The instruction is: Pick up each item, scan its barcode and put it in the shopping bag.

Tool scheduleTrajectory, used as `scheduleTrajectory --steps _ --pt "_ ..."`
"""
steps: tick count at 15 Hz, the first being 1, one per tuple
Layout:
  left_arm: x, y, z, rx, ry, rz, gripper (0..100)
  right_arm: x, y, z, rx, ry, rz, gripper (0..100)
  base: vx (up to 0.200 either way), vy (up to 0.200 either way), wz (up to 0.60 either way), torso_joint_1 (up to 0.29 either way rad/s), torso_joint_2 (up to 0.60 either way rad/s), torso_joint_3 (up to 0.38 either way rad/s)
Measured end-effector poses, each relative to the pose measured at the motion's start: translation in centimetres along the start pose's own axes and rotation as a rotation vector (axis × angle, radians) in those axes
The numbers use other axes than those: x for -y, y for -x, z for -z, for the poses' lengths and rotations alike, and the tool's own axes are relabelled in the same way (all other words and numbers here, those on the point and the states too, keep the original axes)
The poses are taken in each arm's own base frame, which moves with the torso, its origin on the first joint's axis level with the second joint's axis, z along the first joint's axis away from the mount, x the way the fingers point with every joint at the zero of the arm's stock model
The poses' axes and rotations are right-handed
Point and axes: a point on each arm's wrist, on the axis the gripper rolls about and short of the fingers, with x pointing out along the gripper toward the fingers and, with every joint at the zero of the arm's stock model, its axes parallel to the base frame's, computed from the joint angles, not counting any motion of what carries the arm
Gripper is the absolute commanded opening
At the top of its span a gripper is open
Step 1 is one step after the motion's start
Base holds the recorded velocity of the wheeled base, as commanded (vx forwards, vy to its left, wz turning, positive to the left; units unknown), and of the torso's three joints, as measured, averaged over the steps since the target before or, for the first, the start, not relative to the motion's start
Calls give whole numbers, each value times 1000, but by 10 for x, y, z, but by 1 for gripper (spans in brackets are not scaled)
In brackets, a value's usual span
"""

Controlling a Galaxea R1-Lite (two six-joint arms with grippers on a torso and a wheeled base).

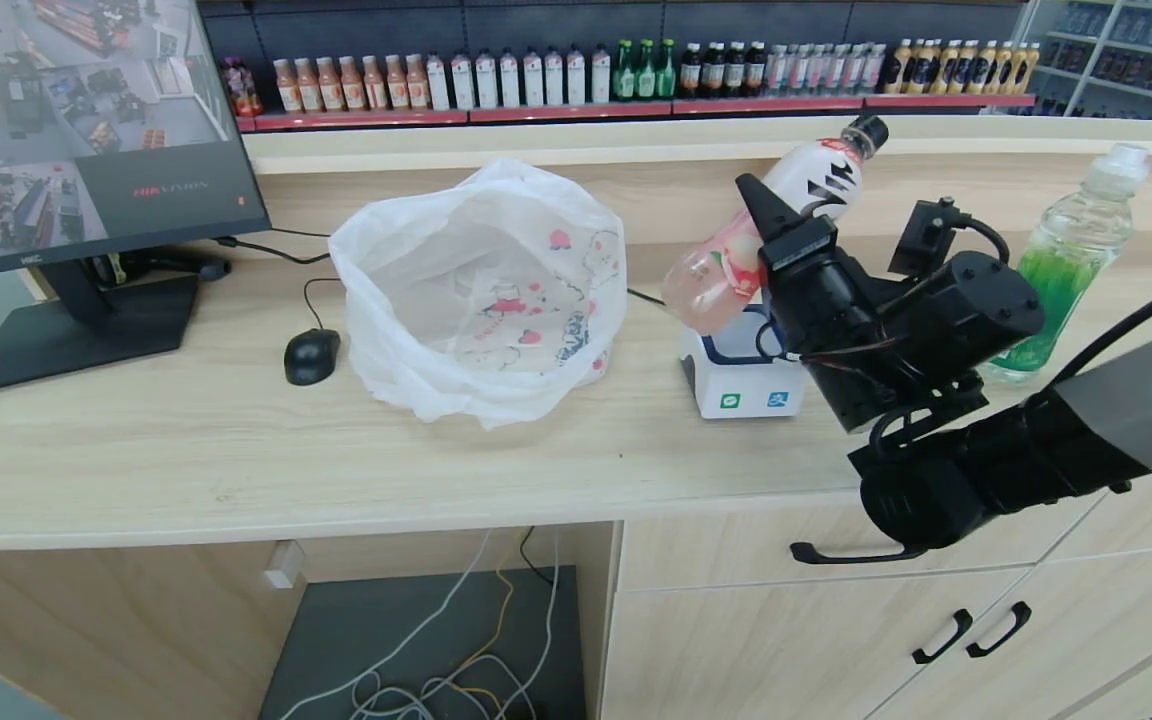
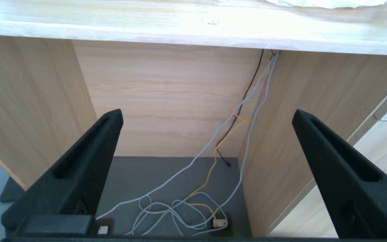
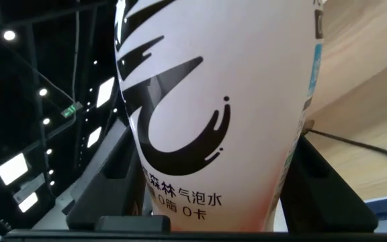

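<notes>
Gripping the pink bottle (image 1: 716, 275) in the right tool (image 1: 774, 222), tilted cap-up just above the white scanner (image 1: 736, 385) on the tabletop (image 1: 186, 440), likely to show its barcode, with the shopping bag (image 1: 386, 360) gaping beside it for the drop and the left tool (image 2: 207, 128) parked below, fingers spread wide.

The pink bottle (image 1: 711, 275) tilts in the air, cap toward 1 o'clock; the green bottle (image 1: 1061, 270) stands at its 3 o'clock; the white shopping bag (image 1: 386, 300) sits open at its 9 o'clock.
</notes>
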Motion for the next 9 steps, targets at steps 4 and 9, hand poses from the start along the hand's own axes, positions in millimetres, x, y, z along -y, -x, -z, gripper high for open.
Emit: scheduleTrajectory --steps 4,9 --pt "0 0 0 0 0 0 100 15 -5 5 1 -75 23 0 0 0 0 0 0 0" --pt "0 0 0 0 0 0 100 37 -17 -8 51 -170 103 0 0 0 0 0 0 0"
